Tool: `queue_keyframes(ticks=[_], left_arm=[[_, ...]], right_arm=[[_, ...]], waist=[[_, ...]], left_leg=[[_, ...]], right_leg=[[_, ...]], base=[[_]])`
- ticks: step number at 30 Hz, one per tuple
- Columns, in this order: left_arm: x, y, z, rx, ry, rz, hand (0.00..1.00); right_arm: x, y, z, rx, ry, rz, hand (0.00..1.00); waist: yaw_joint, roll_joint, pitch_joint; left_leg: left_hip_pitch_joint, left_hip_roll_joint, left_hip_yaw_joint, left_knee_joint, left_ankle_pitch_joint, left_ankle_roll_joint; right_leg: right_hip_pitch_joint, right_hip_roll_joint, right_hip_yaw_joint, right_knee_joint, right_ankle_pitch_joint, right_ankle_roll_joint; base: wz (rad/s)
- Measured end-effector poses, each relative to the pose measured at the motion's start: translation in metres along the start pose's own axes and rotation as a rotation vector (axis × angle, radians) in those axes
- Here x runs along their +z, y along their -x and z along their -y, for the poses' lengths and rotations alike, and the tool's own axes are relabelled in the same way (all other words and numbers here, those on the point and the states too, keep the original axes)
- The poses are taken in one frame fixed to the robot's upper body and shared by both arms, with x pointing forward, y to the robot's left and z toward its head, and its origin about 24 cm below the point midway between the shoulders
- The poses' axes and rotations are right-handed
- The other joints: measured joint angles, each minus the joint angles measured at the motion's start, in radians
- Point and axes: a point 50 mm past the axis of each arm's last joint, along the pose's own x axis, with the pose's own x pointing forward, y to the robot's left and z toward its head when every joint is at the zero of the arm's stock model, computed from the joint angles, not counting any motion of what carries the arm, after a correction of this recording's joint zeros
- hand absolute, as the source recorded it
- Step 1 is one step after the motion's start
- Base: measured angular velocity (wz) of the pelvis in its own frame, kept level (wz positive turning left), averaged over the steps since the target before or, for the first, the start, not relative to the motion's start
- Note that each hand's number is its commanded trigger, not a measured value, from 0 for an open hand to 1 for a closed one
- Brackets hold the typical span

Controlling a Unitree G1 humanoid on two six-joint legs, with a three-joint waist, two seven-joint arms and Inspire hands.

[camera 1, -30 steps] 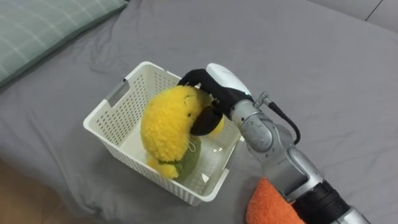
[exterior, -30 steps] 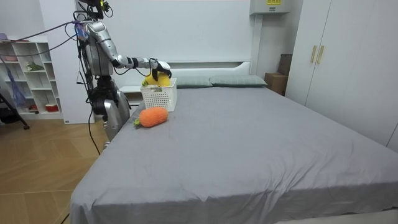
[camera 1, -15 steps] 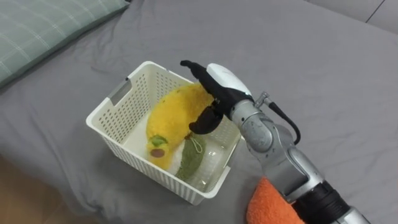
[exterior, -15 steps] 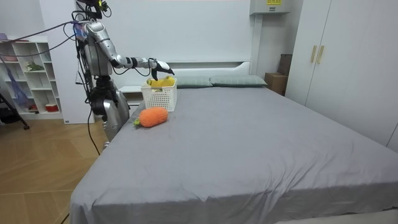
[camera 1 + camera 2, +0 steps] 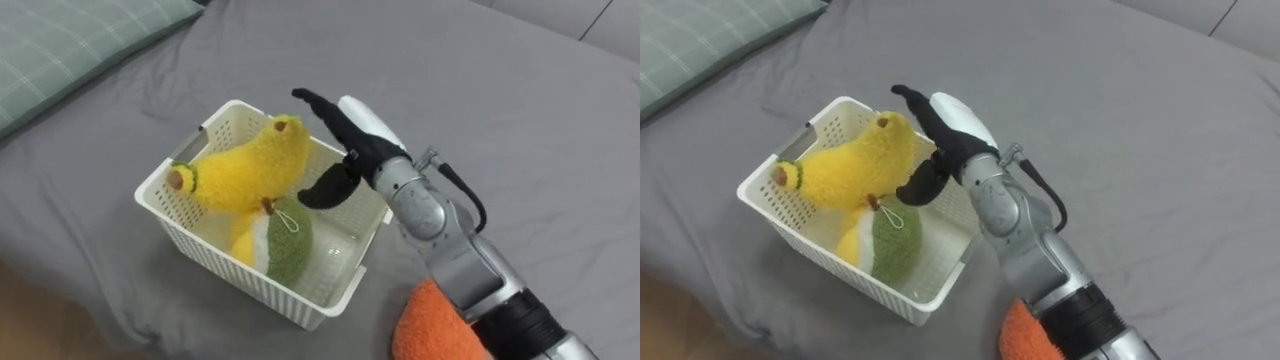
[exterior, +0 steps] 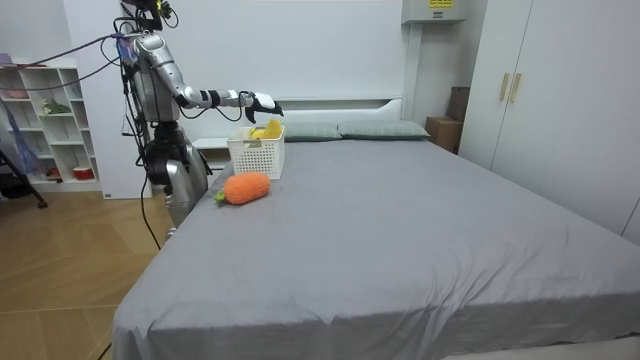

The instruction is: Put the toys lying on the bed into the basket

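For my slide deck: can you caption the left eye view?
Open right robot hand over a white basket holding a yellow plush toy on a grey bed, orange plush toy beside.

The basket (image 5: 215, 262) sits on the bed (image 5: 520, 120), left of centre in the frame. The banana (image 5: 240, 170) lies across its top, with a second toy (image 5: 283, 245) below it, nearer the front wall. The right hand (image 5: 355, 150) hangs over the basket's right rim. The carrot (image 5: 430, 325) lies at lower right, the pillow (image 5: 70, 45) at upper left
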Motion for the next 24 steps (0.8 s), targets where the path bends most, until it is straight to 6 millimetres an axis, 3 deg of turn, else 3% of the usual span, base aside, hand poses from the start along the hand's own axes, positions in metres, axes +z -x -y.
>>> queue_keyframes(ticks=[5,7,12,14,15,16,20,24], left_arm=[[-0.006,0.0,-0.001,0.003,0.033,-0.024,0.0],[-0.011,0.002,0.002,-0.006,0.03,-0.032,0.0],[-0.018,0.003,0.001,0.001,0.052,-0.058,0.0],[-0.021,0.003,0.001,0.001,0.059,-0.066,0.0],[-0.023,0.004,0.001,0.003,0.063,-0.07,0.0],[-0.024,0.004,0.0,0.006,0.07,-0.069,0.0],[-0.024,0.003,-0.001,0.013,0.079,-0.059,0.0],[-0.023,0.003,-0.001,0.013,0.087,-0.052,0.0]], right_arm=[[-0.007,0.002,0.019,-0.119,-0.026,-0.012,0.0],[-0.013,0.007,0.025,-0.16,-0.056,-0.028,0.0],[-0.026,0.028,0.038,-0.248,-0.071,-0.038,0.0],[-0.035,0.036,0.043,-0.277,-0.084,-0.058,0.0],[-0.043,0.041,0.042,-0.29,-0.099,-0.085,0.0],[-0.049,0.046,0.042,-0.295,-0.099,-0.107,0.0],[-0.064,0.057,0.037,-0.279,-0.092,-0.163,0.0],[-0.074,0.065,0.042,-0.312,-0.098,-0.203,0.0]], waist=[[-0.03,0.006,0.0013],[-0.052,0.02,0.0052],[-0.102,0.035,-0.0054],[-0.105,0.047,-0.0094],[-0.113,0.053,-0.0177],[-0.128,0.056,-0.0201],[-0.144,0.055,-0.0197],[-0.186,0.045,-0.0145]], left_leg=[[0.021,0.001,0.011,-0.002,0.0,0.0],[0.031,0.002,0.014,0.001,-0.003,0.002],[0.032,0.002,0.024,0.003,-0.006,0.003],[0.046,0.005,0.041,-0.003,-0.006,0.004],[0.051,0.005,0.045,-0.01,-0.006,0.004],[0.056,0.006,0.05,-0.012,-0.006,0.004],[0.067,0.013,0.077,-0.02,-0.008,0.001],[0.067,0.016,0.084,-0.021,-0.011,0.0]], right_leg=[[0.014,0.001,0.013,0.001,0.0,0.0],[0.025,0.001,0.018,0.001,0.0,0.0],[0.024,0.0,0.025,0.002,0.0,0.0],[0.027,0.002,0.044,0.004,0.001,0.0],[0.028,0.003,0.047,0.004,0.001,0.0],[0.029,0.003,0.049,0.004,0.001,0.0],[0.027,0.009,0.075,0.005,0.001,0.0],[0.027,0.012,0.081,0.003,0.001,0.0]], base=[[-0.07],[-0.05],[-0.06],[-0.23],[-0.16],[-0.14],[-0.19],[-0.04]])
